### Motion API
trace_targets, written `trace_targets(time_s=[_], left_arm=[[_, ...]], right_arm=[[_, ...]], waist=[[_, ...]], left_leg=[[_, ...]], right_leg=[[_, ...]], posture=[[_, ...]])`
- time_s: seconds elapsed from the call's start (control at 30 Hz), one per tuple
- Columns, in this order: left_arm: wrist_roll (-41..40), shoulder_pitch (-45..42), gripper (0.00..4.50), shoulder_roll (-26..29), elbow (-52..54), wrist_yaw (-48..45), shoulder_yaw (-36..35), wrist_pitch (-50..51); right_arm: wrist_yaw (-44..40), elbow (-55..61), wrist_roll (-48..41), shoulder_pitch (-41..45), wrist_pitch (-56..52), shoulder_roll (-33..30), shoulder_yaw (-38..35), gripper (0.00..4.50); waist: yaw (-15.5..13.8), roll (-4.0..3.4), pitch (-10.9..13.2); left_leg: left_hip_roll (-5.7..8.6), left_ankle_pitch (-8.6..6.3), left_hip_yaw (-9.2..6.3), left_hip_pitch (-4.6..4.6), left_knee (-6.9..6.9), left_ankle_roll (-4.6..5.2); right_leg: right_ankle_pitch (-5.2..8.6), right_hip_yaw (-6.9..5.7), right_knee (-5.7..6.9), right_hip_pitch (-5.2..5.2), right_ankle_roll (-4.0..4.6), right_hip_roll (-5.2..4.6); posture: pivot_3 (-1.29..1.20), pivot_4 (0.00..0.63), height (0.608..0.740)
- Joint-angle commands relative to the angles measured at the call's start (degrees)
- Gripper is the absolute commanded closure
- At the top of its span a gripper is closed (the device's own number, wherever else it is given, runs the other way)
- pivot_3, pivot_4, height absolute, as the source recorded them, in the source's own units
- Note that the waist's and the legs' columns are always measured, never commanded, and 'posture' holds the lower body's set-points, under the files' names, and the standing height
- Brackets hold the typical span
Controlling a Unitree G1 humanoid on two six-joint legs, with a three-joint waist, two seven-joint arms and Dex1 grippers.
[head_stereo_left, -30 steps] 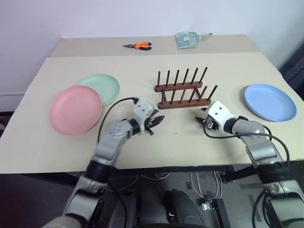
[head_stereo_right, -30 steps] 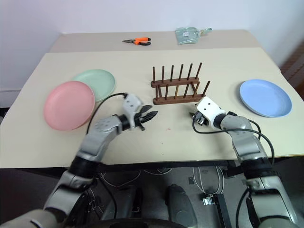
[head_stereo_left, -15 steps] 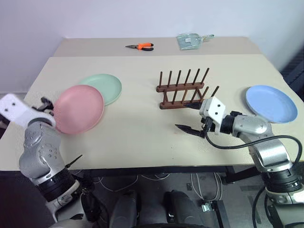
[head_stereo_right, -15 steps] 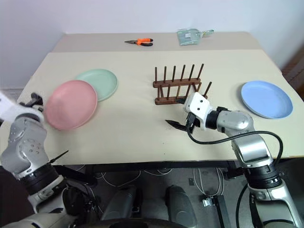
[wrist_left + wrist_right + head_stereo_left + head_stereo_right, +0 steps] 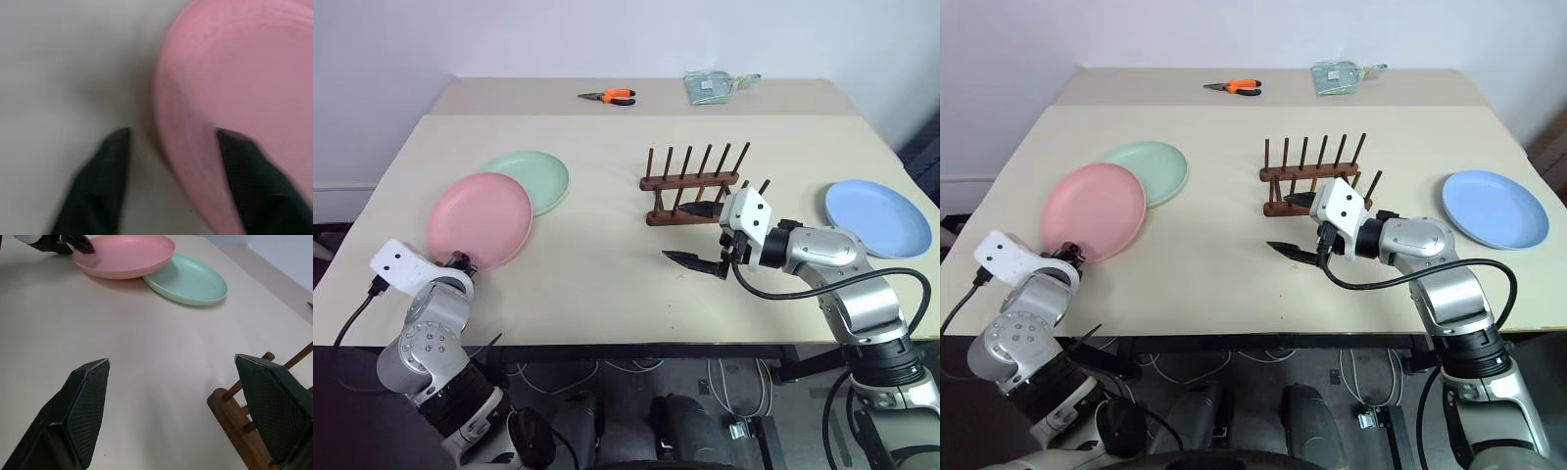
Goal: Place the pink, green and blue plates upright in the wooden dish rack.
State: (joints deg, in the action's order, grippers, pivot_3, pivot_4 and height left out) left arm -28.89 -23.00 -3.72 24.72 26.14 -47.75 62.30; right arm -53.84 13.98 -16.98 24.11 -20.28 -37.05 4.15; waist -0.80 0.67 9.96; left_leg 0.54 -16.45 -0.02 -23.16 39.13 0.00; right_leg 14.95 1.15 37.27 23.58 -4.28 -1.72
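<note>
The pink plate [image 5: 480, 217] lies flat at the table's left, overlapping the green plate [image 5: 536, 178] behind it. My left gripper [image 5: 460, 262] is at the pink plate's near rim; in the left wrist view its gripper [image 5: 171, 142] is open, one finger on the table side and the other over the pink plate [image 5: 244, 73], with the rim between them. The blue plate [image 5: 878, 217] lies flat at the far right. The wooden dish rack [image 5: 697, 186] stands mid-table with nothing in it. My right gripper [image 5: 695, 235] hovers open just in front of the rack, pointing left.
Orange-handled pliers [image 5: 607, 96] and a pale green packet [image 5: 710, 86] lie on the far table behind. The table's near edge [image 5: 626, 345] runs close under both arms.
My left arm swung from the table's middle out to the left, to the pink plate's near rim. The right gripper rose, shifted left in front of the rack and opened wider.
</note>
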Motion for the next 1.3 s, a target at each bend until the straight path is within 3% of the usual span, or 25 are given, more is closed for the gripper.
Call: trace_targets(time_s=[0.03, 0.1, 0.33, 0.47, 0.57, 0.7, 1.03, 1.13, 1.3], left_arm=[[-2.7, -0.7, 3.60, 0.4, -1.9, -0.8, 0.0, 0.8], [-3.0, -0.7, 4.46, 1.1, -2.2, -1.0, 0.6, 0.5], [-5.0, -1.1, 4.46, 2.9, -1.3, -4.9, 3.6, -5.3], [-3.8, -2.3, 4.49, 7.7, 3.3, -13.3, 11.6, -14.4], [-1.7, -3.3, 4.49, 11.2, 3.9, -15.7, 18.0, -16.1], [-0.4, -8.6, 4.49, 12.8, 4.0, -17.4, 26.9, -16.3], [-3.3, -14.5, 4.49, 7.1, 5.4, -14.7, 33.2, -12.7], [-4.3, -14.5, 4.50, 5.8, 6.5, -14.1, 33.8, -11.2], [-5.8, -14.3, 4.50, 5.3, 7.0, -13.0, 33.0, -9.1]], right_arm=[[0.9, 2.7, 0.7, -1.3, 1.8, -0.7, -1.1, 0.30], [1.1, 3.0, 0.9, -1.9, 2.0, -0.9, -1.2, 0.30], [1.0, 3.3, 0.1, -1.7, 1.0, -1.3, -1.7, 0.30], [0.0, 3.8, -1.1, 0.9, -1.5, -2.0, -1.5, 0.15], [2.7, 3.1, 4.5, 5.0, 4.3, -0.9, 0.8, 0.15], [8.0, 0.1, 19.1, 11.8, 16.1, 1.8, 9.2, 0.15], [19.4, -12.1, 40.0, 19.6, 32.3, 2.9, 15.1, 0.15], [22.7, -14.9, 45.0, 20.4, 35.5, 2.2, 15.7, 1.07], [26.3, -17.0, 49.7, 20.3, 38.0, 1.9, 15.2, 3.50]], waist=[[-0.1, 0.00, 0.0], [0.0, 0.01, 0.0], [0.1, 0.01, 0.0], [0.1, 0.06, 0.0], [0.1, 0.03, 0.0], [0.3, 0.03, 0.0], [0.2, 0.04, 0.0], [0.2, 0.04, 0.0], [0.2, 0.04, 0.0]], left_leg=[[0.00, 0.00, 0.00, 0.00, 0.00, 0.00], [0.01, 0.00, 0.00, 0.00, 0.00, 0.00], [0.01, 0.01, 0.00, 0.00, -0.03, -0.03], [0.01, 0.02, 0.00, -0.08, -0.02, -0.05], [0.01, 0.03, 0.00, -0.16, -0.04, -0.08], [0.01, 0.07, 0.01, -0.20, -0.11, -0.15], [0.01, 0.24, 0.05, -0.33, -0.12, -0.40], [0.01, 0.24, 0.05, -0.33, -0.12, -0.39], [0.01, 0.25, 0.05, -0.33, -0.12, -0.41]], right_leg=[[0.00, -0.01, -0.01, -0.01, 0.00, -0.01], [0.00, -0.01, -0.02, -0.01, 0.00, -0.01], [0.00, 0.00, -0.01, 0.01, 0.01, 0.00], [-0.02, 0.00, -0.04, 0.09, 0.05, -0.02], [-0.03, 0.01, -0.05, 0.18, 0.08, -0.03], [-0.05, 0.03, -0.03, 0.30, 0.11, 0.02], [-0.06, 0.05, -0.02, 0.45, 0.09, 0.06], [-0.06, 0.05, 0.00, 0.45, 0.09, 0.08], [-0.06, 0.06, 0.00, 0.46, 0.09, 0.10]], posture=[[0.00, 0.150, 0.740], [0.00, 0.150, 0.740], [0.00, 0.150, 0.740], [0.00, 0.150, 0.740], [0.00, 0.150, 0.740], [0.00, 0.150, 0.740], [0.00, 0.150, 0.740], [0.00, 0.150, 0.740], [0.00, 0.150, 0.740]])
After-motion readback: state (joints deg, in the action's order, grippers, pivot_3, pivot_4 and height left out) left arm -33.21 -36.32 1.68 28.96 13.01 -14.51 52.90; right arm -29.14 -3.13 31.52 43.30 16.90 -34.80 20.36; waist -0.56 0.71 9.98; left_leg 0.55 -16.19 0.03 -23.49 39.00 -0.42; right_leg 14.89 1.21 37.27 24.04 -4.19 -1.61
